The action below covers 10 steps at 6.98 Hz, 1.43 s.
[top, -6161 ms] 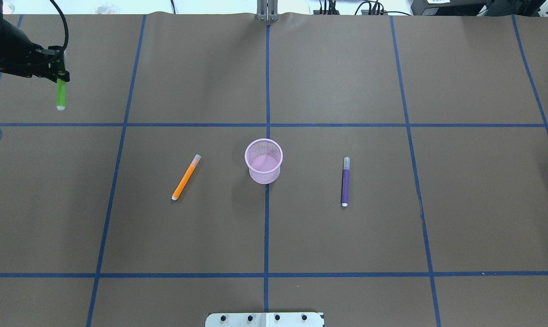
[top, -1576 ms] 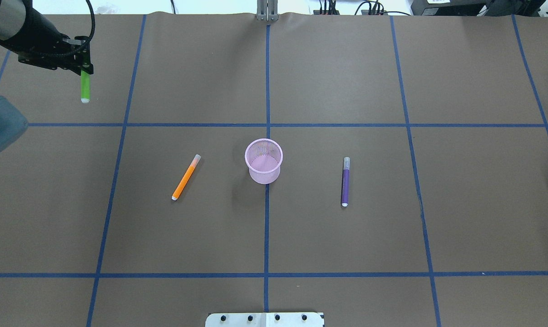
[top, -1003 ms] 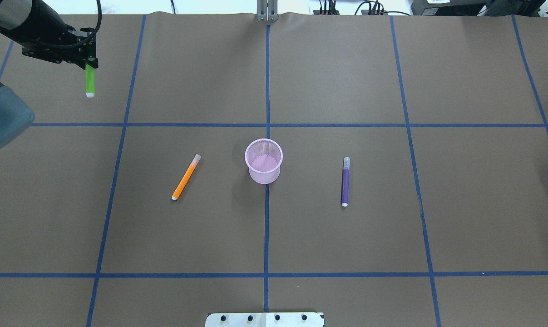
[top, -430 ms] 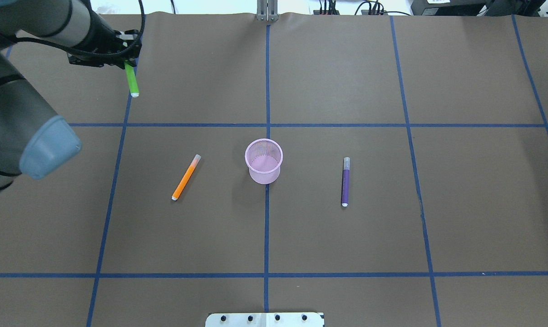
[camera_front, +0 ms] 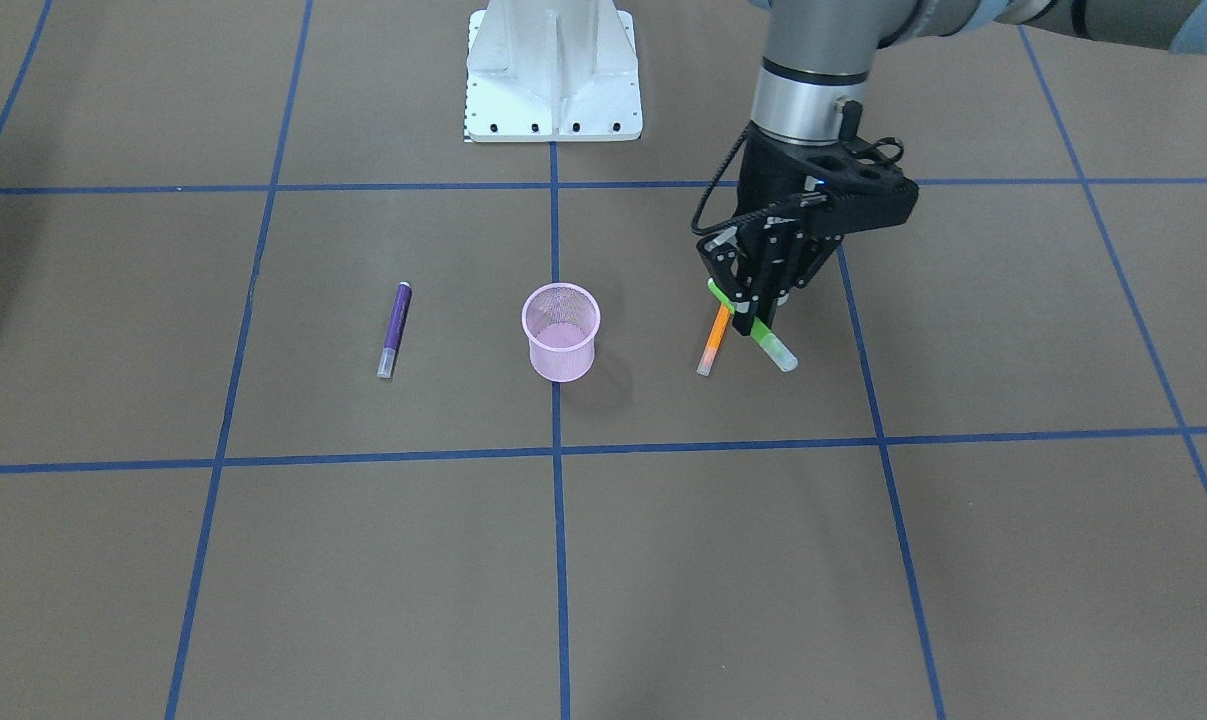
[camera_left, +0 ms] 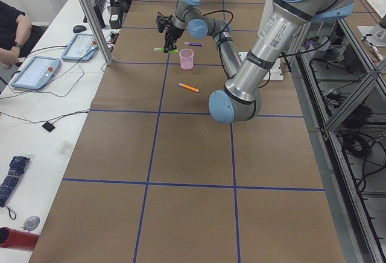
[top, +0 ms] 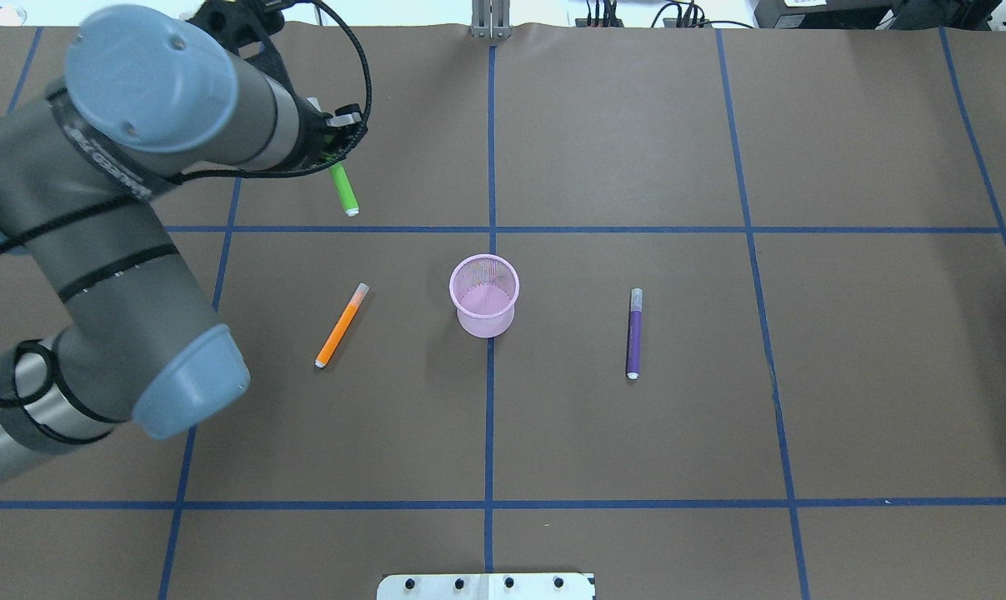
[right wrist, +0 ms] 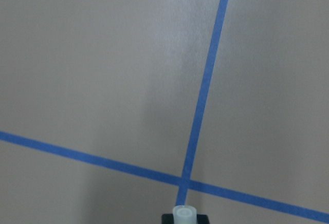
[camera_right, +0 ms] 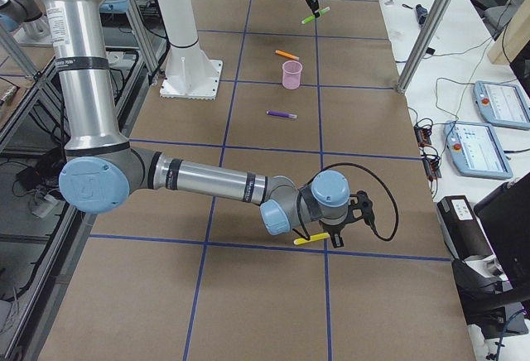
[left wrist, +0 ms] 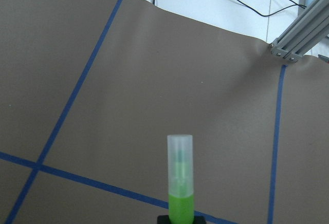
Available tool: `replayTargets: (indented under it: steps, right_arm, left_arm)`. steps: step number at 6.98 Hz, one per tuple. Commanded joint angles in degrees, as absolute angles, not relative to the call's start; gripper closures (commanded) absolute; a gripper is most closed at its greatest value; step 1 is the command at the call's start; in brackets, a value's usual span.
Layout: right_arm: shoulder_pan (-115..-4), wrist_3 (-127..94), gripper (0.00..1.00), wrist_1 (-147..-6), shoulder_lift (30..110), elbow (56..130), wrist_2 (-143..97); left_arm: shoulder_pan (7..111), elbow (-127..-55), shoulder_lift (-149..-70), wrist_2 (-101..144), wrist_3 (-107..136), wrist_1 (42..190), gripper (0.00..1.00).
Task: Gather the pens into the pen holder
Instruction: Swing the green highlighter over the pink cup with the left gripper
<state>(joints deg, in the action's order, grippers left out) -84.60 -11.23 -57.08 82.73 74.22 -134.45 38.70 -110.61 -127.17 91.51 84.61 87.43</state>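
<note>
The pink mesh pen holder (top: 484,296) (camera_front: 561,330) stands upright at the table's centre. My left gripper (top: 334,157) (camera_front: 758,295) is shut on the green pen (top: 344,190) (camera_front: 769,346) (left wrist: 180,183), which hangs tilted above the table, behind and left of the holder. The orange pen (top: 341,325) (camera_front: 713,340) lies left of the holder and the purple pen (top: 633,333) (camera_front: 394,328) lies right of it. Far off at the table's right end, my right gripper (camera_right: 335,230) is shut on the yellow pen (camera_right: 310,238), whose pale end (right wrist: 184,212) shows in the right wrist view.
Blue tape lines cross the brown table cover. The robot's white base plate (top: 486,586) (camera_front: 553,70) sits at the near edge. A metal post (top: 490,21) stands at the far edge. A person's arm (camera_left: 15,31) and tablets rest on the side desk.
My left arm has swung right from the far left corner toward the middle, carrying the green pen. The pens on the table and the holder have not moved.
</note>
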Motion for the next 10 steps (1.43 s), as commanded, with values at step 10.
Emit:
replayTargets:
  steps: [10]
  right_arm:
    - [-84.55, -20.92, 1.0, -57.57, 75.94, 75.59, -133.68]
  left_arm:
    - [22.15, -91.4, -136.5, 62.49, 93.87, 98.17, 1.0]
